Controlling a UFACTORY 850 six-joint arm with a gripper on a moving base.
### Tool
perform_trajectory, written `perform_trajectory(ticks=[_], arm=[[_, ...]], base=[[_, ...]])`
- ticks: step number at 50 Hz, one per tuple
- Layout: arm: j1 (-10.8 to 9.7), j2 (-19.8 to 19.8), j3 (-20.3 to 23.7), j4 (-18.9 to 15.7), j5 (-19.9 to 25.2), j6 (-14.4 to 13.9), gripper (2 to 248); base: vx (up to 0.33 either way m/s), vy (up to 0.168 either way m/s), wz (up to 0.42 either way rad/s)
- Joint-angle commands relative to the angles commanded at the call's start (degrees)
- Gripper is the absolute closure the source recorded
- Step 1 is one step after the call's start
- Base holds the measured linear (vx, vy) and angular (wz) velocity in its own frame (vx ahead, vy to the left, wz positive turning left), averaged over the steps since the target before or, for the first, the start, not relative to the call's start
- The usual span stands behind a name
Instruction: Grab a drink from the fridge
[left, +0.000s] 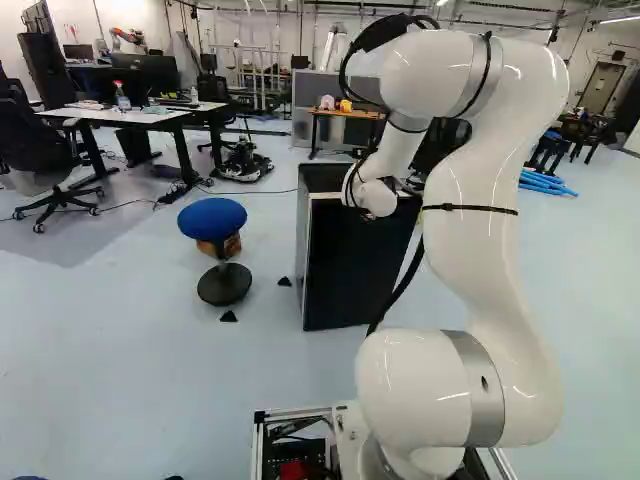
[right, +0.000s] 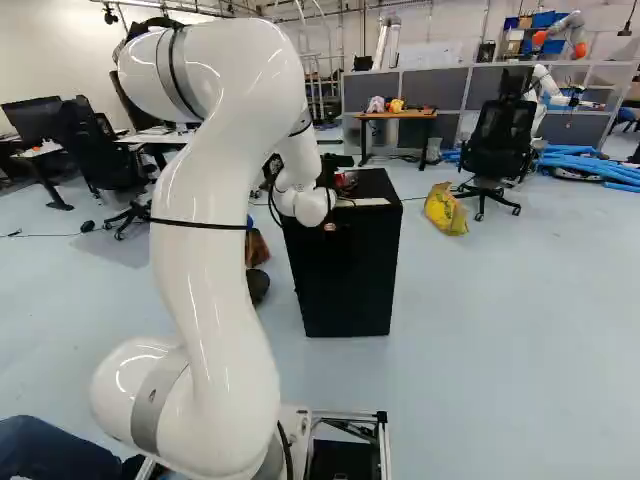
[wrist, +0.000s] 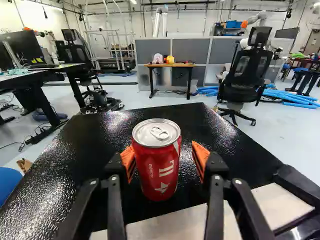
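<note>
- Pale floor (right: 480, 330) around a black fridge (right: 345, 280), centre of the right base view
- Red can (wrist: 157, 167) upright on it, lid closed
- Hand (right: 338, 184) spread, can between its fingers

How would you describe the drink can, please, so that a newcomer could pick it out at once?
Find the black cabinet ahead of the arm. On its glossy top, within the open gripper, stands the can. Its red body, white lettering and silver lid set it apart from the orange pads beside it.
</note>
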Motion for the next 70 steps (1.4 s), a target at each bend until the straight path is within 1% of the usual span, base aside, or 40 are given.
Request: perform_trajectory(ticks=[5,6,10,11,23,55,70], arm=[[0.00,0.00,0.00,0.00,0.00,0.00,100],[0.00,0.00,0.00,0.00,0.00,0.00,138],[0.00,0.00,0.00,0.00,0.00,0.00,138],[0.00,0.00,0.00,0.00,0.00,0.00,150],[0.00,0.28,0.04,0.00,0.00,0.00,150],[0.00,3.79,0.28,0.00,0.00,0.00,150],[0.02,3.88,0.39,0.00,-0.02,0.00,150]], base=[[0.000,0.000,0.000],[0.000,0.000,0.000],[0.000,0.000,0.000],[0.000,0.000,0.000],[0.000,0.000,0.000],[0.000,0.000,0.000],[0.000,0.000,0.000]])
